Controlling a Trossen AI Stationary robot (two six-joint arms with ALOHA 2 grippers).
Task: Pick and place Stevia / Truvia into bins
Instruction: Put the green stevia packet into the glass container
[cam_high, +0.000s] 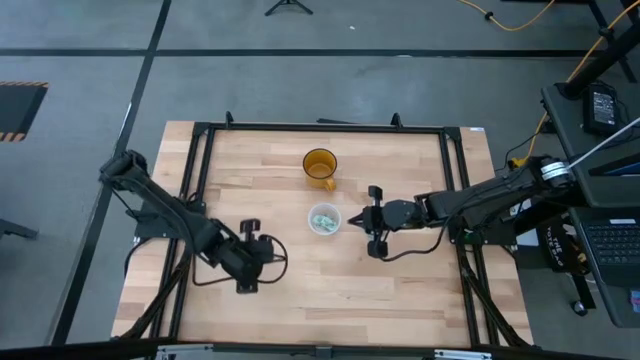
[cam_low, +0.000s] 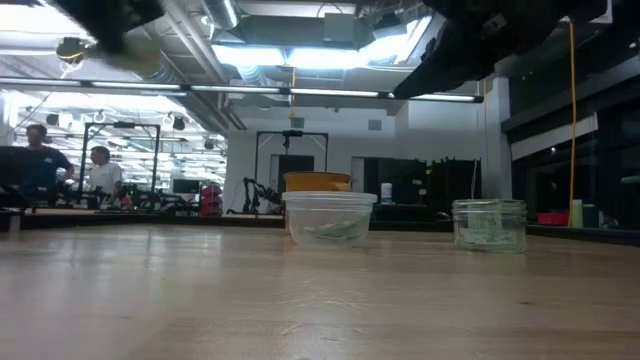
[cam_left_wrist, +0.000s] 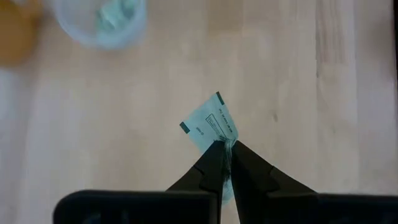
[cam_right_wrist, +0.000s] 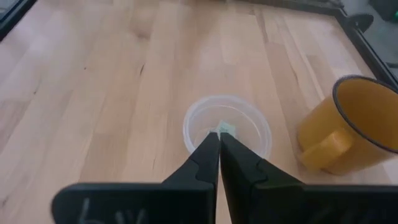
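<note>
My left gripper (cam_high: 262, 255) hangs over the table's near middle, shut on one pale teal-and-white Stevia packet (cam_left_wrist: 210, 124). A clear plastic bin (cam_high: 324, 220) stands at the table's centre on its base, with packets (cam_left_wrist: 115, 14) inside. A second small bin (cam_low: 490, 225), seen only in the low view, also holds packets. My right gripper (cam_high: 356, 220) hovers shut just right of the clear bin (cam_right_wrist: 227, 130). A bit of green packet (cam_right_wrist: 226, 129) shows right past its fingertips. My left gripper pinches the packet across its middle between its two fingertips, coming steeply from above. The packet sticks out past the tips, lifted clear of the wood. Whether my right gripper touches the green bit at its tips or that bit lies in the bin, I cannot tell.
An amber handled cup (cam_high: 320, 165) stands behind the clear bin toward the far edge. A black frame (cam_high: 300, 128) runs around the tabletop. Bare wood lies between my left gripper and the clear bin. People stand far off in the room (cam_low: 40, 165).
</note>
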